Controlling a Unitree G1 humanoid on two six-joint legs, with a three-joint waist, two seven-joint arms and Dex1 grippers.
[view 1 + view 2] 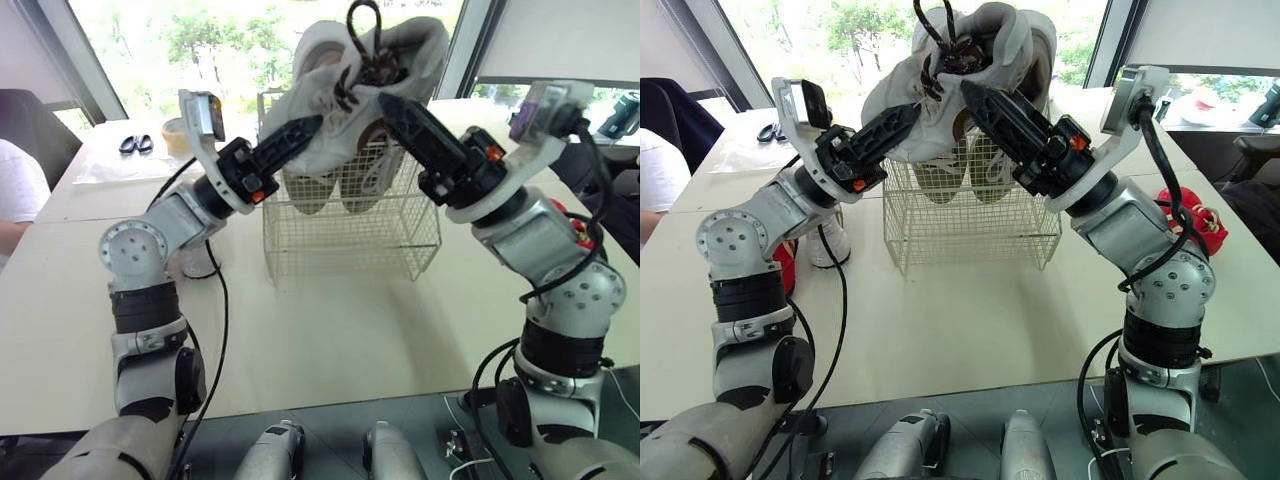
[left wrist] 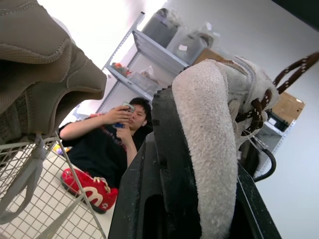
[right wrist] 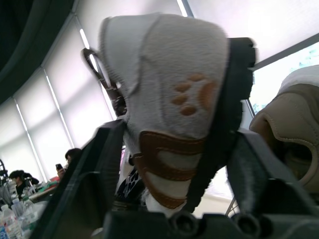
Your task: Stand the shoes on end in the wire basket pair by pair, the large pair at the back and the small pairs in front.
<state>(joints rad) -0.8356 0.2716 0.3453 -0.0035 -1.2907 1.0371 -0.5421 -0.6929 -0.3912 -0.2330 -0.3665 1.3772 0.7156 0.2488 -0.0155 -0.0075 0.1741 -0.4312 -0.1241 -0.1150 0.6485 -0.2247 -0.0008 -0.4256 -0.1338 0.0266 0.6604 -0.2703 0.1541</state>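
A small white fuzzy shoe with brown laces hangs high over the wire basket (image 1: 350,235). My left gripper (image 1: 305,130) is shut on the shoe (image 2: 212,149), its black finger (image 2: 167,164) pressed against the fuzzy wall. My right gripper (image 1: 395,105) is closing on the same shoe (image 3: 174,99), at the heel that bears an orange paw print. The large beige pair (image 1: 340,180) stands on end at the back of the basket, below the held shoe; one beige shoe (image 2: 40,59) rises above the wire rim.
A small white shoe (image 1: 827,243) and a red shoe (image 1: 786,265) stand on the table left of the basket. Another red shoe (image 1: 1192,215) lies to the right. Tape roll (image 1: 175,130) and scissors (image 1: 135,143) lie far left. People sit at the left (image 1: 20,190) and beyond (image 2: 112,144).
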